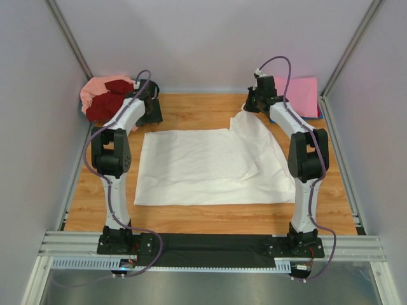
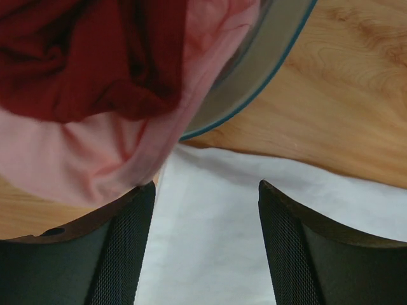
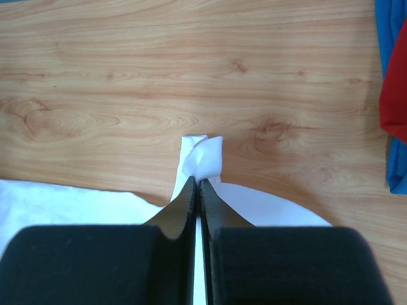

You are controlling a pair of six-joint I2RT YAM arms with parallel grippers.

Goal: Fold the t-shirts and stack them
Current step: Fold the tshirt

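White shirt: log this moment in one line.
white shirt: spread out | right tool: shut on its far corner | left tool: open, empty

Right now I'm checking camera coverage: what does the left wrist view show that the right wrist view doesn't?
Left wrist only: dark red shirt and salmon-pink shirt hanging over the tub, left gripper open. Right wrist only: right gripper shut on a corner of the off-white shirt, blue cloth and red cloth at the right edge. Both: the off-white shirt on the wooden table.
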